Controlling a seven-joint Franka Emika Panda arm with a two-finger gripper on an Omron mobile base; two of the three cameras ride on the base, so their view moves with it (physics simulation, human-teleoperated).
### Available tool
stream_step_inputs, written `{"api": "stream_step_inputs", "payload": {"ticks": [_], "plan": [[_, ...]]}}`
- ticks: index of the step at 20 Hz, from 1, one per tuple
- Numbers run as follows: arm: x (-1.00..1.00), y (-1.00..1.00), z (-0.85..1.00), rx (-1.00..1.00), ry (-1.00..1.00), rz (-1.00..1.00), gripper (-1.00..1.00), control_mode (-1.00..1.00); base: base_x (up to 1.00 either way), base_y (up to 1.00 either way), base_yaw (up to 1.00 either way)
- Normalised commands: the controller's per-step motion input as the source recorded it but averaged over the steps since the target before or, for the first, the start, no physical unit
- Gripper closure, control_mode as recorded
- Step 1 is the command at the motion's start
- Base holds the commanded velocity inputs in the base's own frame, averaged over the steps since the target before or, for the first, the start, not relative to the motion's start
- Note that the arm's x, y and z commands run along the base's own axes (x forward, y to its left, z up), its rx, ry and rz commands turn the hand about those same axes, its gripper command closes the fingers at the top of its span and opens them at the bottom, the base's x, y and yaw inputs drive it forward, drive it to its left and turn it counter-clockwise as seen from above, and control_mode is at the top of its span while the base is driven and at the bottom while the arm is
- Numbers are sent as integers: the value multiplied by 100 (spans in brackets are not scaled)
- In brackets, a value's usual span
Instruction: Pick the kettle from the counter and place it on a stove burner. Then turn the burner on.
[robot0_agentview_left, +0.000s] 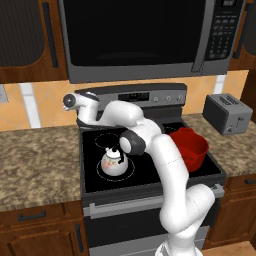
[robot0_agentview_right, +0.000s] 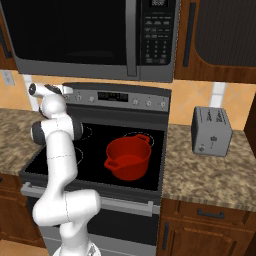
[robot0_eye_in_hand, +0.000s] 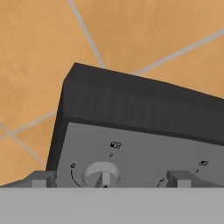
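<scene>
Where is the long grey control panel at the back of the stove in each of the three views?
Left base view: the grey control panel runs across the upper centre, behind the black cooktop.
Right base view: upper centre-left, again behind the cooktop.
Hand view: lower half, seen close, with a round knob near the bottom.
Shared landmark: the orange tiled wall behind it.

No legible text anywhere. Grey stove control panel (robot0_eye_in_hand: 144, 153): tiny burner icons and "0"-like marks above round grey knob (robot0_eye_in_hand: 101, 173), unreadable. Microwave keypad (robot0_agentview_right: 157, 35), stove display (robot0_agentview_left: 134, 96): blurred.
</scene>
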Motion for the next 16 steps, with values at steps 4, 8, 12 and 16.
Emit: {"api": "stream_step_inputs", "payload": {"ticks": [4, 8, 12, 16], "plan": [[1, 3, -10, -2, -1, 0, -100, -100, 0, 0, 0], [3, 0, -15, -2, 0, 0, -100, -100, 0, 0, 0], [9, 0, -2, 0, 0, 0, -100, -100, 0, 0, 0], [19, 0, 0, 0, 0, 0, -100, -100, 0, 0, 0]]}}
